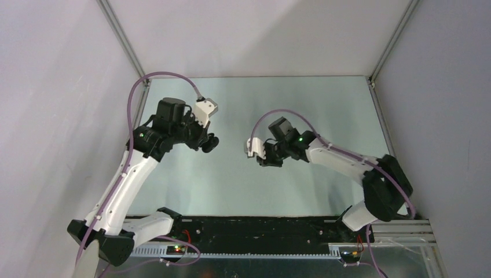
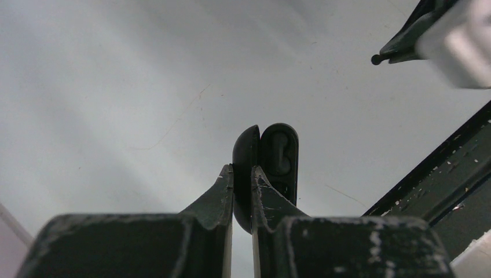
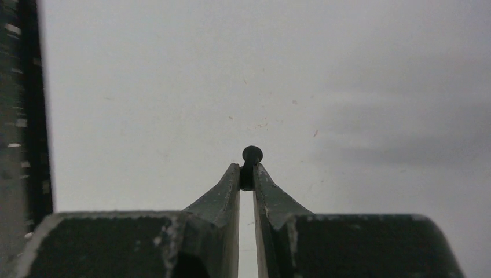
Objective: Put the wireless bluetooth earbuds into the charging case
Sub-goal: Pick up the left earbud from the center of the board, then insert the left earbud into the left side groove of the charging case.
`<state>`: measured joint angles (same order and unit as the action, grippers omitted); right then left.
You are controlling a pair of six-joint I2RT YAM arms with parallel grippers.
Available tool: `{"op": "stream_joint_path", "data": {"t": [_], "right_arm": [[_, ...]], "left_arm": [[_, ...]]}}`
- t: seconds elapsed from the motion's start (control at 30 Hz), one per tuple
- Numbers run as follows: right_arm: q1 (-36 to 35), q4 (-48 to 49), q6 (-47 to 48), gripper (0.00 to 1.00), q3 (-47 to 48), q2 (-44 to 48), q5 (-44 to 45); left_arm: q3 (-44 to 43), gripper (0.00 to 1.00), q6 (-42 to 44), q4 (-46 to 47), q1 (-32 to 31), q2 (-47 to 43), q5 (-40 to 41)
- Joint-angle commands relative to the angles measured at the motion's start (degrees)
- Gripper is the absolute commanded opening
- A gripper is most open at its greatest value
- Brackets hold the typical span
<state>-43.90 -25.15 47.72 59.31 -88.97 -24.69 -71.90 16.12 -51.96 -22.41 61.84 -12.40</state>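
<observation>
Left gripper point(image 2: 242, 174): clamped on the case point(image 2: 279, 155), fingers pinching one half of it, up above the table point(image 1: 231, 185).
Case: hinged open, standing upright at the tips, moulded inside on show.
Right gripper point(image 3: 248, 171): squeezed tight on a black bud point(image 3: 252, 154), round head poking past the tips.
Bud: in the air, right of the case, clear of it.

Your right gripper point(image 3: 247, 172) pinches a small black earbud point(image 3: 252, 154) between its fingertips. The bud's round head sticks out just beyond them, above the grey table point(image 3: 359, 87).
</observation>
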Motion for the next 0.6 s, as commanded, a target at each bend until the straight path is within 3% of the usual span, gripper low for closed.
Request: {"op": "stream_joint_path", "data": {"t": [0.0,0.23,0.4,0.57], "right_arm": [[0.61,-15.92,4.84,0.0,8.56,8.17,-14.45],[-3.5,-27.57,10.25,0.0,21.45,12.0,-14.99],[-11.51,-26.11,13.76,0.0,25.57,14.13,-2.8],[-13.68,-24.1,17.81,0.0,27.11,12.46,7.3]], "left_arm": [[-2.16,0.0,1.89,1.51,-0.09,3.15,-6.44],[-10.16,0.0,2.05,1.94,-5.97,13.55,-7.59],[-13.31,0.0,0.3,2.04,-10.55,17.13,-7.03],[-13.9,0.0,-1.53,2.04,-13.19,18.34,-7.22]]}}
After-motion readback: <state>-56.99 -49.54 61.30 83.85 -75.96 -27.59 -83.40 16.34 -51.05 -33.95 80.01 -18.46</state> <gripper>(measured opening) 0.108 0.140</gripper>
